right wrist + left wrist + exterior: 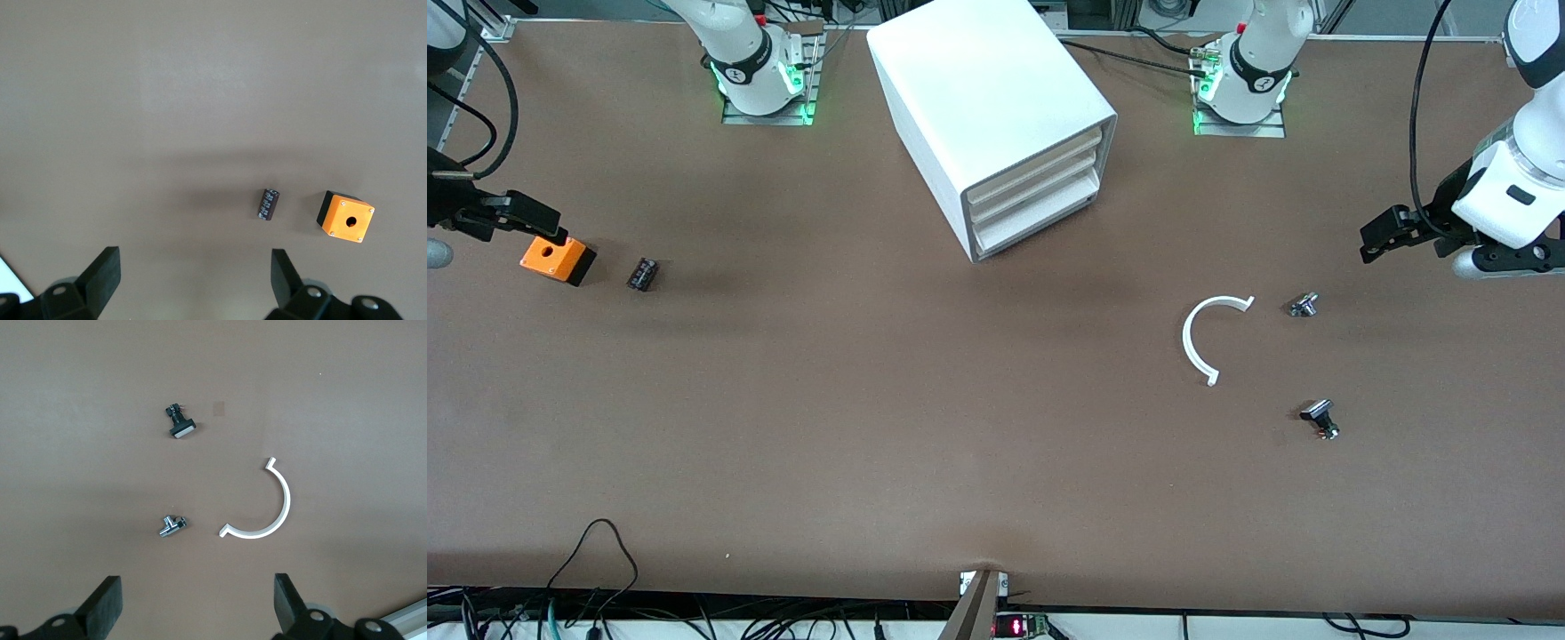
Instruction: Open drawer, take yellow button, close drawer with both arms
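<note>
The white cabinet (987, 107) stands at the robots' edge of the table, between the two bases. Its uppermost drawer (1039, 167) is shut, like the two below it. The orange-yellow button is hidden from every view. My left gripper (1383, 236) is open and empty, up in the air over the left arm's end of the table; the left wrist view (198, 590) shows bare table between its fingers. My right gripper (520, 218) is open and empty over the right arm's end, high above the orange square box (558, 259); it also shows in the right wrist view (197, 267).
A small black component (642, 273) (268, 203) lies beside the orange box (345, 217). Toward the left arm's end lie a white half ring (1214, 336) (267, 513), a silver T-shaped fitting and a black-and-silver button (1320, 418) (180, 423).
</note>
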Robot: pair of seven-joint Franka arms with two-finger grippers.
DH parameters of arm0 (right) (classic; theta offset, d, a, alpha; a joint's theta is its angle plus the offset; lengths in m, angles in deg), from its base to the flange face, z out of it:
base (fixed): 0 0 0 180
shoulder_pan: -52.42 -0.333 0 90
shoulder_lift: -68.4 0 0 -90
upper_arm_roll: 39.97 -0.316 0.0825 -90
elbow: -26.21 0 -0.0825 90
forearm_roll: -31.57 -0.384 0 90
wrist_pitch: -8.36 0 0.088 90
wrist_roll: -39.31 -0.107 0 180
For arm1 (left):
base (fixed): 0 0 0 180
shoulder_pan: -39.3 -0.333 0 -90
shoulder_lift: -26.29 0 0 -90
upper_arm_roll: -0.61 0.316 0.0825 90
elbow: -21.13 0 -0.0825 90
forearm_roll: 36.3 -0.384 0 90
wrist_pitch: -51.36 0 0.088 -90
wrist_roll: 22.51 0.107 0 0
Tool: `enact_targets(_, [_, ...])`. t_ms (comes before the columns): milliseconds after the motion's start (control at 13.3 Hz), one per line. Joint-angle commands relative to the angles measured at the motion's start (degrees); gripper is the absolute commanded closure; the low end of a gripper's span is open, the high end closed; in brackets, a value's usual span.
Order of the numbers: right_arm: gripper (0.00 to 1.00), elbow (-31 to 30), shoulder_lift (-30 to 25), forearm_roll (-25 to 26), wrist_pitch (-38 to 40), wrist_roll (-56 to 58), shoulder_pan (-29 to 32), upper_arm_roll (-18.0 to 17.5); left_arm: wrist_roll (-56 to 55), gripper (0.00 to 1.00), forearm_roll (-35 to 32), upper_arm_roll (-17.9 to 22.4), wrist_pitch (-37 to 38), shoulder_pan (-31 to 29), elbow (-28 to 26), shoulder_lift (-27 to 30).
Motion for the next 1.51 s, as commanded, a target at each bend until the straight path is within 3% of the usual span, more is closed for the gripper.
enact_targets(0, [0.00, -0.93, -1.48, 0.60, 0.27, 0.71, -0.25, -0.04, 1.11, 0.00, -1.05, -0.02, -0.04, 0.24, 0.49, -0.21])
enact_targets(1432, [0.00, -0.93, -1.75, 0.68, 0.18, 0.27, -0.34, -1.18, 1.02, 0.00, -0.79, 0.07, 0.65, -0.03, 1.89, -1.00])
